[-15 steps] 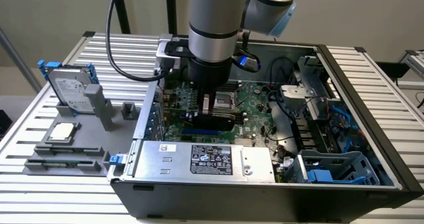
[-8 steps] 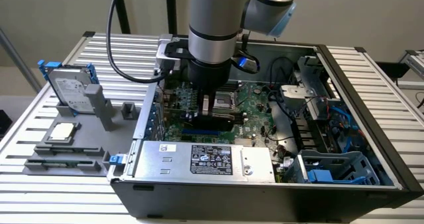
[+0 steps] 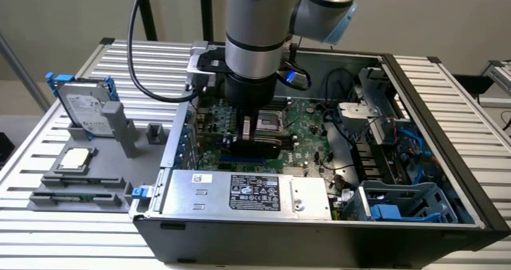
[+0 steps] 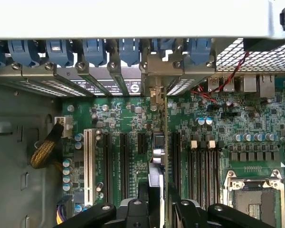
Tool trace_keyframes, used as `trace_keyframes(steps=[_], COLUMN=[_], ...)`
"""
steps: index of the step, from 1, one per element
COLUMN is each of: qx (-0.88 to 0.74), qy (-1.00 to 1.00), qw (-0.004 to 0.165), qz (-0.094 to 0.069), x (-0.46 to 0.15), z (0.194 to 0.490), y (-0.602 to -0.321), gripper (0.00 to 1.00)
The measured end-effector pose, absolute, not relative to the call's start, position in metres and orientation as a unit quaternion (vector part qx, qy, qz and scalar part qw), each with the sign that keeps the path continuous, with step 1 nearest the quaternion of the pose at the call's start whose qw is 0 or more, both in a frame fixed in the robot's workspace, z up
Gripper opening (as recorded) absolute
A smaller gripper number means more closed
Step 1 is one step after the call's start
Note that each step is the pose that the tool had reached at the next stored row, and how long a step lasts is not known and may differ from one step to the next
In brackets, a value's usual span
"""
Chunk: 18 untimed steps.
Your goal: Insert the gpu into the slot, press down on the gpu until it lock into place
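Gpu [image 4: 157, 156] edge-on (upright) in vertical arm's tool [image 4: 156, 209], above motherboard [image 4: 123, 118]

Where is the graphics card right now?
In the exterior view the gpu stands on edge inside the open computer case, gripped by the claw just above the slot, behind the grey power-supply box.
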<state>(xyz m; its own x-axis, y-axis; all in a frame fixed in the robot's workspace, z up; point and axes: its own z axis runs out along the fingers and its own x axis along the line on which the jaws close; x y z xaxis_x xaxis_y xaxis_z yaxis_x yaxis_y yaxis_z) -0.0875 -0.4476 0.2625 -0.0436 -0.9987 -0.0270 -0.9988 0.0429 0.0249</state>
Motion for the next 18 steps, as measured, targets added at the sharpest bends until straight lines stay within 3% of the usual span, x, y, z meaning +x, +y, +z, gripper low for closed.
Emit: trace_keyframes(steps=[18], qx=[-0.698], qy=[0.716], qw=[0.003], qz=[0.020], x=[-0.0879], z=[0.2543], y=[-0.4476], gripper=[0.26])
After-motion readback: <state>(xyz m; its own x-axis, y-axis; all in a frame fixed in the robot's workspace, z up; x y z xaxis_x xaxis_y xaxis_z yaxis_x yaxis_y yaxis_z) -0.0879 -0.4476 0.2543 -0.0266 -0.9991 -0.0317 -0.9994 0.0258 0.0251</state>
